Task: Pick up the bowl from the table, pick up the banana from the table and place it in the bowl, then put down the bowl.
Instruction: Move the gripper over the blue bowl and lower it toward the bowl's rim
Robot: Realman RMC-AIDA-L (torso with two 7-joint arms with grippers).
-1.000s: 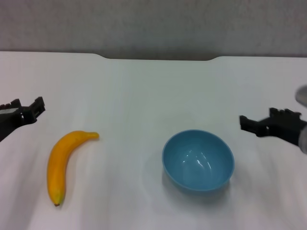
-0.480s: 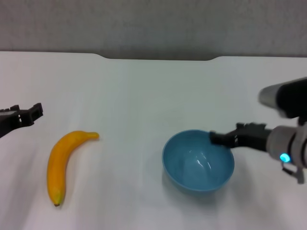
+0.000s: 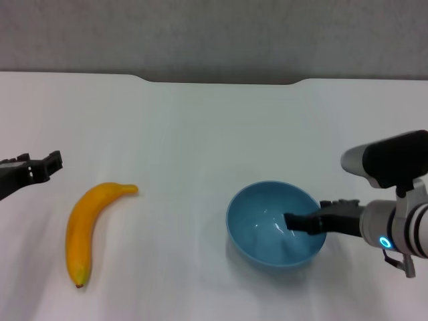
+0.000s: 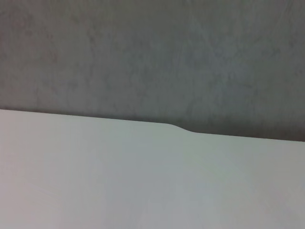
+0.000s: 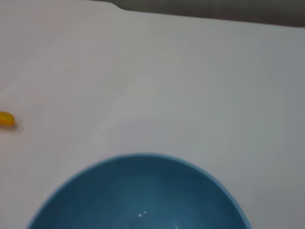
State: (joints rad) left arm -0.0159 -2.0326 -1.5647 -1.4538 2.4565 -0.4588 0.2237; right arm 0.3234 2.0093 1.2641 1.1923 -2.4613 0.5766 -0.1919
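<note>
The light-blue bowl stands upright and empty on the white table, right of centre. My right gripper is open at the bowl's right rim, with one finger reaching over the rim into the bowl. The right wrist view shows the bowl close below and the banana's tip at the edge. The yellow-orange banana lies on the table at the left. My left gripper is open and empty, hovering left of the banana and apart from it.
The table's far edge has a shallow notch with a grey wall behind. The left wrist view shows only bare tabletop and that wall.
My right gripper has moved left and down from beside the bowl to its right rim, one finger now over the rim. The left gripper has sunk slightly. Bowl and banana have not moved.
</note>
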